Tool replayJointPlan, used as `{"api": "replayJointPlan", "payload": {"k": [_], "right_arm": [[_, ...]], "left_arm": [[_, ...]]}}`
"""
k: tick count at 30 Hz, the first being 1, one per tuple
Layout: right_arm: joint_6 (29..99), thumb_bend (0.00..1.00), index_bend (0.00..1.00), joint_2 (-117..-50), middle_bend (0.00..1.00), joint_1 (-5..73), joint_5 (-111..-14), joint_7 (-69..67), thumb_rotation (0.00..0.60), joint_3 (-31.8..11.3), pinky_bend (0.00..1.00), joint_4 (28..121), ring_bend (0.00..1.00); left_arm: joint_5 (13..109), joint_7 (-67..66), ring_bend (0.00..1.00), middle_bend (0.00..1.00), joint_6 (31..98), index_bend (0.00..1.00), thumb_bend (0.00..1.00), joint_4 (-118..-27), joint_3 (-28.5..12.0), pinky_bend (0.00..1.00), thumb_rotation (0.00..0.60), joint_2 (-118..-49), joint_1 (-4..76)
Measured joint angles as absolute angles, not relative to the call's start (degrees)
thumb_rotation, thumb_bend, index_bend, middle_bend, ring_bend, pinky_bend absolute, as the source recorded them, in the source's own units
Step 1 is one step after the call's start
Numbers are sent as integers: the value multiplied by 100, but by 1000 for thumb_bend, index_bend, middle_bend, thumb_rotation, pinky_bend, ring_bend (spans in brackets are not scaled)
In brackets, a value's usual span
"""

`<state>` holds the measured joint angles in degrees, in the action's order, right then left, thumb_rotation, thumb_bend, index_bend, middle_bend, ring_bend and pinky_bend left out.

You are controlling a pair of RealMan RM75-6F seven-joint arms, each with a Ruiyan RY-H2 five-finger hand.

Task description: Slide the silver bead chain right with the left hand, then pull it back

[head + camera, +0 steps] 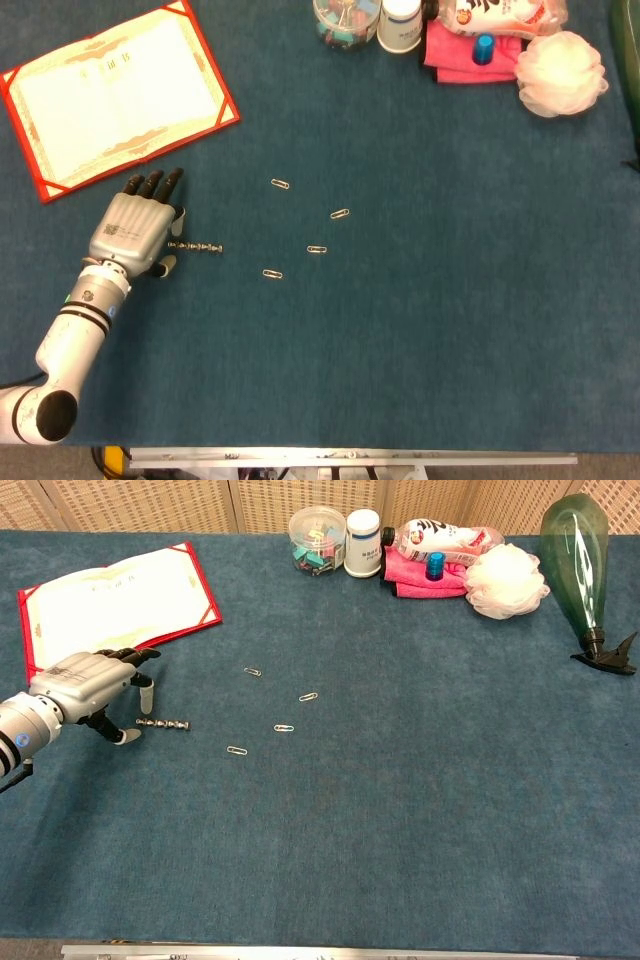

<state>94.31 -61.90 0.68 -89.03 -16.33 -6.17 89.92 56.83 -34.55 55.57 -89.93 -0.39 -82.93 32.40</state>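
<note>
left hand [134, 232] open, fingers spread at bead chain's [196, 246] left end | chain light, limp, will bunch when pushed | press fingertip on its end bead

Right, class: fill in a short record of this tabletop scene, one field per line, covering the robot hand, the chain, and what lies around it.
surface: blue table
left robot hand: fingers apart, at the chain's left end
right robot hand: not in view
bead chain: lying straight, left of the paper clips
paper clips: four, scattered; nearest
folder: red-edged, open, far left
back edge: jar, white bottle, pink cloth, puff
green bottle: far right
</note>
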Motion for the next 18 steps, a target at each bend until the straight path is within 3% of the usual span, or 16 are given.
{"api": "replayJointPlan", "payload": {"k": [18], "right_arm": [[9420,617,539,-6182,467,70,-8887,-1643,600,-627,450,8993,420]], "left_arm": [[5395,-3609,0,0,5661,470,296,-8845,-34,92,600,-8502,3319]]}}
